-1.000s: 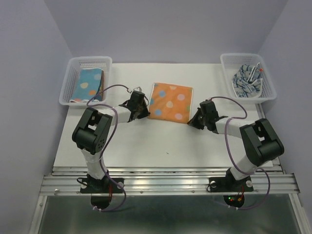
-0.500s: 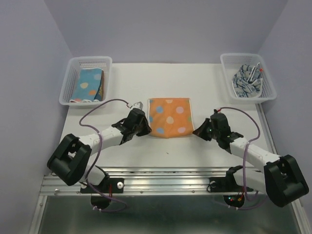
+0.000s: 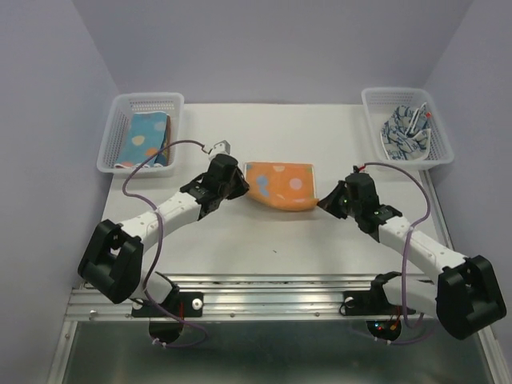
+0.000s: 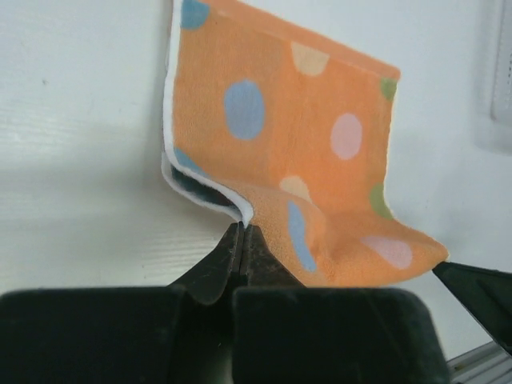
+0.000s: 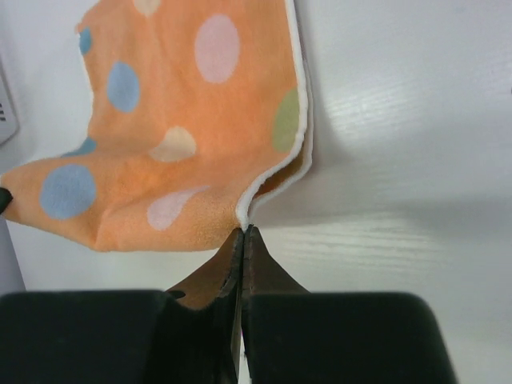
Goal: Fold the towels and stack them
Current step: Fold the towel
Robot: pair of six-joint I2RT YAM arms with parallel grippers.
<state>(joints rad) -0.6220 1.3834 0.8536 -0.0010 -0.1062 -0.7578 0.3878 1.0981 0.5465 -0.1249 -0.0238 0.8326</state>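
Orange towel: the orange towel (image 3: 280, 182) with pale and blue dots lies in the middle of the counter (image 3: 272, 240). Its far part rests flat, and its near edge is raised off the surface.
Left end effector: the left end effector (image 3: 242, 188) is closed tight on the near left corner of the cloth. In the left wrist view the white hem is pinched between the two fingertips.
Right end effector: the right end effector (image 3: 322, 202) is pinched in the same way on the near right corner.
Reason for the hold: one corner in each arm holds the raised edge between two points, so it can probably be carried over the far half without bunching. This looks like the first fold.
Sag: the cloth hangs a little between the two grips, so the arms should travel together.
Left basket: the left basket (image 3: 112, 128) holds a folded blue dotted towel (image 3: 148, 136), probably the stack.
Right basket: the right basket (image 3: 442, 136) holds a crumpled blue-white patterned towel (image 3: 404, 132), which seems to be waiting.
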